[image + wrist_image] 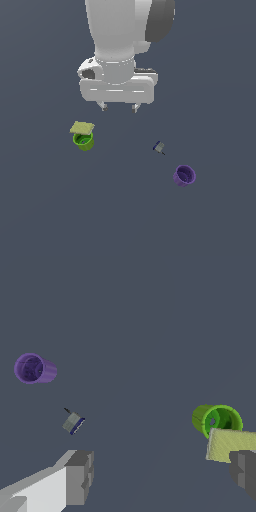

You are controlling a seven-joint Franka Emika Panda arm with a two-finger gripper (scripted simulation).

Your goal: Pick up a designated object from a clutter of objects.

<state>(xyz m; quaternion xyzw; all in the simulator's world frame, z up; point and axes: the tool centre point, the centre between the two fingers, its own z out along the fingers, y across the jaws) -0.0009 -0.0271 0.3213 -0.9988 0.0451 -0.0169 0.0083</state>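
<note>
Right, my upper arm (125, 30) runs out of the exterior view at the top, so only the wrist and hand show. My gripper (119, 107) hangs well above the floor (50, 210), jaws spread wide, nothing between them. In the wrist view only the two grey blocky fingertips (80, 476) show, and the one by the pad is cut off at the frame edge.

The grey item (159, 147) lies on the floor, apart from everything, between the two cups and nearer the purple one. It sits off toward the exterior view's right of my gripper and lower in that view. Small boxy body, grey faces, one dark blue face in the wrist view (73, 422), and a thin dark stem sticking out of one end. Too small to make out more detail.

The purple cup (184, 176) is a plain smooth tumbler; whether it stands or tilts I can't tell. The green cup (83, 141) is the same shape, and its far rim is hidden by the pad (82, 128), a flat tan-green square with a slightly rough, spongy look, which overlaps it. Whether the pad rests on the rim or just beside it, I can't tell.

No labels or writing on anything. The floor is flat, uniform dark grey-blue.
</note>
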